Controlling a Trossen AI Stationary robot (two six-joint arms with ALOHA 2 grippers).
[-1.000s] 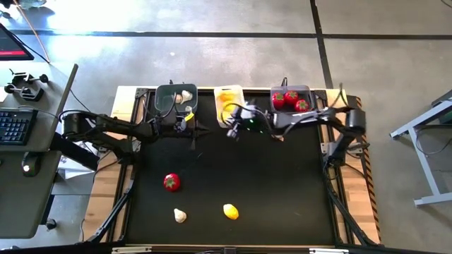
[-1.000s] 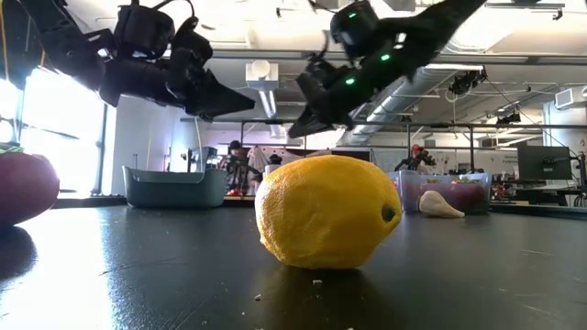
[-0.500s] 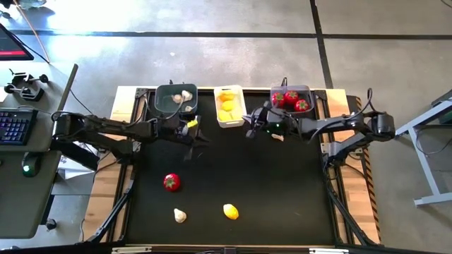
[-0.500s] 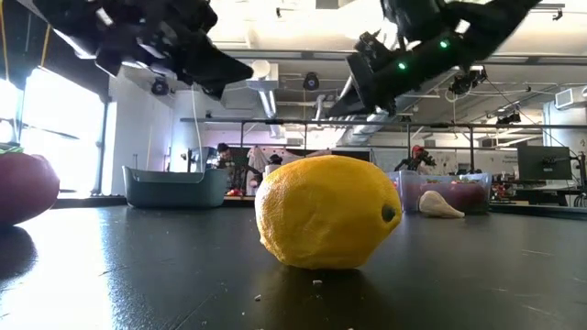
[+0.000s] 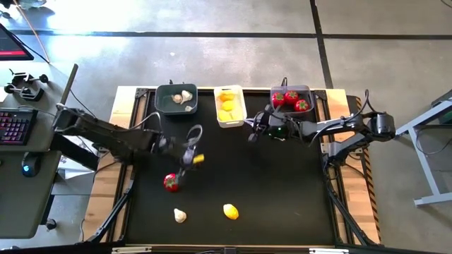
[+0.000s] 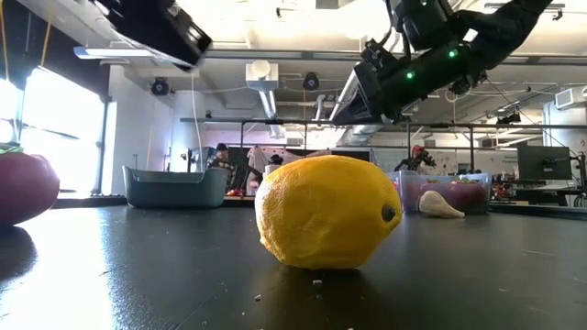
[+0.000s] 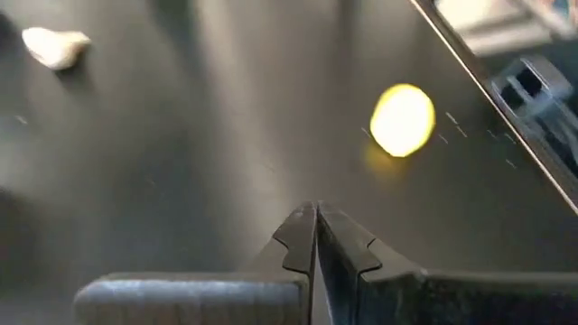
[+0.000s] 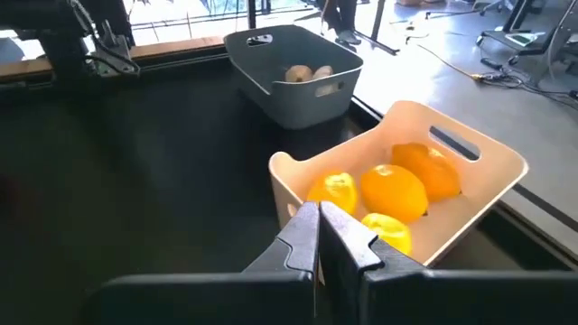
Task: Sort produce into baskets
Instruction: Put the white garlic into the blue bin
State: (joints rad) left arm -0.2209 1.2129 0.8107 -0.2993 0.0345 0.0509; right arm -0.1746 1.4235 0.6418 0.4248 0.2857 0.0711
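Note:
Four loose pieces lie on the black table: a red round one [image 5: 171, 182], two whitish garlic pieces [image 5: 180, 215] and a yellow lemon [image 5: 230, 211]. At the far edge stand a dark grey basket [image 5: 165, 101] with garlic pieces, a white basket [image 5: 238, 118] with lemons and a dark grey basket [image 5: 308, 94] with red pieces. My left gripper [image 5: 182, 166] is shut and empty, just beyond the red piece; its wrist view [image 7: 316, 226] shows the lemon [image 7: 402, 119] and one garlic [image 7: 54, 45] piece. My right gripper [image 5: 251, 135] is shut and empty, near the white basket [image 8: 488, 171].
The table's middle and right half are bare black surface but for a garlic piece in front of the red pieces' basket. The low view has the lemon [image 6: 326, 211] close up, the red piece [image 6: 23, 188] at the left and that garlic piece [image 6: 440, 203] farther off. A desk with a keyboard [image 5: 18, 127] stands left of the table.
My left gripper has moved from beside the grey garlic basket toward the table's near edge and now hangs close to the loose red piece. My right gripper has drawn away from the white basket, a little toward the table's right edge. The produce has not moved.

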